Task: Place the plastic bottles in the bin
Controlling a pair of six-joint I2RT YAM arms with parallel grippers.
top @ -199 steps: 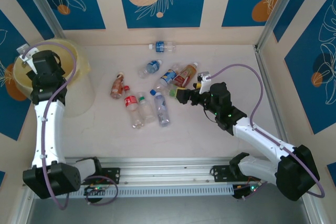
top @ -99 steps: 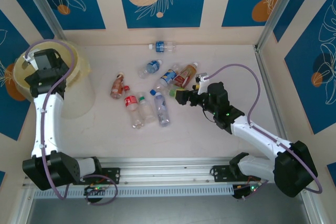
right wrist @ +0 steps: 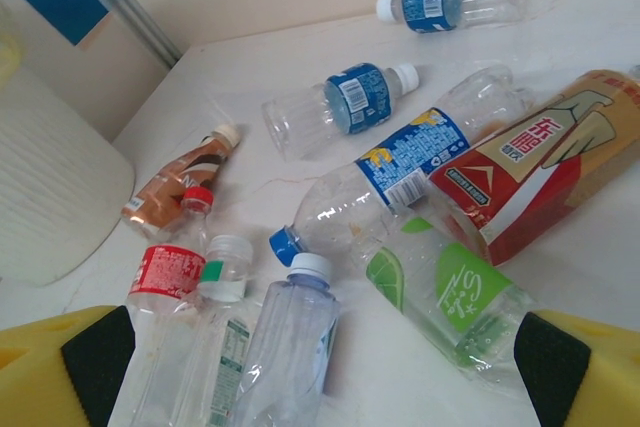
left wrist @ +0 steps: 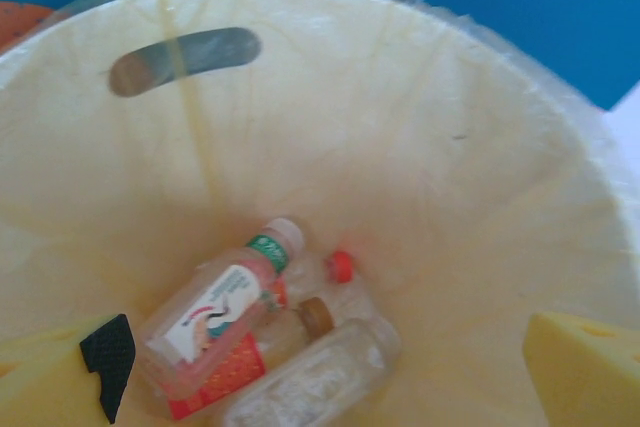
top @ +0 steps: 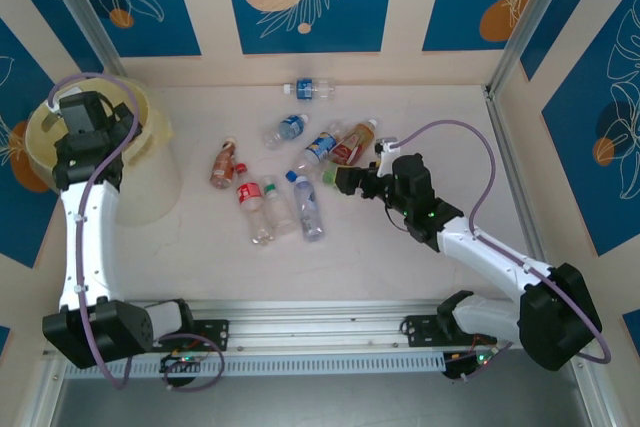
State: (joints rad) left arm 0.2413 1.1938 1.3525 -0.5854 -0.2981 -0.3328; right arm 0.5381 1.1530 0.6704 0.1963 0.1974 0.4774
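The pale-yellow bin (top: 152,182) stands at the far left. My left gripper (top: 82,132) hangs open over its mouth. In the left wrist view the left gripper (left wrist: 320,382) holds nothing between its yellow fingers (left wrist: 585,367), and several plastic bottles (left wrist: 225,312) lie on the bottom of the bin (left wrist: 400,97). More plastic bottles (top: 290,172) lie scattered mid-table. My right gripper (top: 345,180) is open just right of the pile. In the right wrist view the right gripper (right wrist: 325,377) is well above a green-label bottle (right wrist: 450,292) and a clear bottle (right wrist: 290,347).
One blue-label bottle (top: 310,89) lies apart near the back wall. A metal post (top: 505,57) and side wall close off the right. The bin's outer wall (right wrist: 50,187) rises to the left of the pile. Bare table lies in front of the pile.
The left gripper has opened above the bin and shifted a little farther over its mouth. The right gripper has stayed in about the same place beside the pile.
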